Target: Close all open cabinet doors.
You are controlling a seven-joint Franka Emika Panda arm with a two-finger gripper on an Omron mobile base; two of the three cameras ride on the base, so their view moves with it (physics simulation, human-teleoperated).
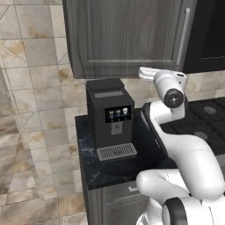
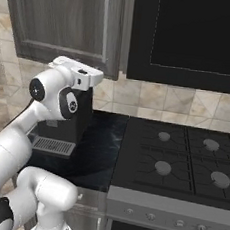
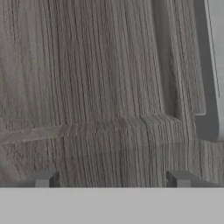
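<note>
A dark wood-grain cabinet door [image 1: 127,30] hangs on the wall above the counter, with a long silver bar handle [image 1: 185,35] down its right side. In the right base view the same cabinet door [image 2: 62,16] lies about level with the cabinet front; I cannot tell whether it is fully closed. My gripper [image 3: 111,179] is open, with its fingertips [image 3: 43,178] spread wide and nothing between them. It faces the lower framed part of the door [image 3: 87,87] from very close, and the handle [image 3: 214,65] is off to the right.
A black coffee machine [image 1: 110,118] stands on the dark counter [image 1: 92,173] just below my wrist [image 1: 171,94]. A black microwave [image 2: 196,35] hangs to the door's right, above the stove [image 2: 182,164]. Tiled wall lies to the left.
</note>
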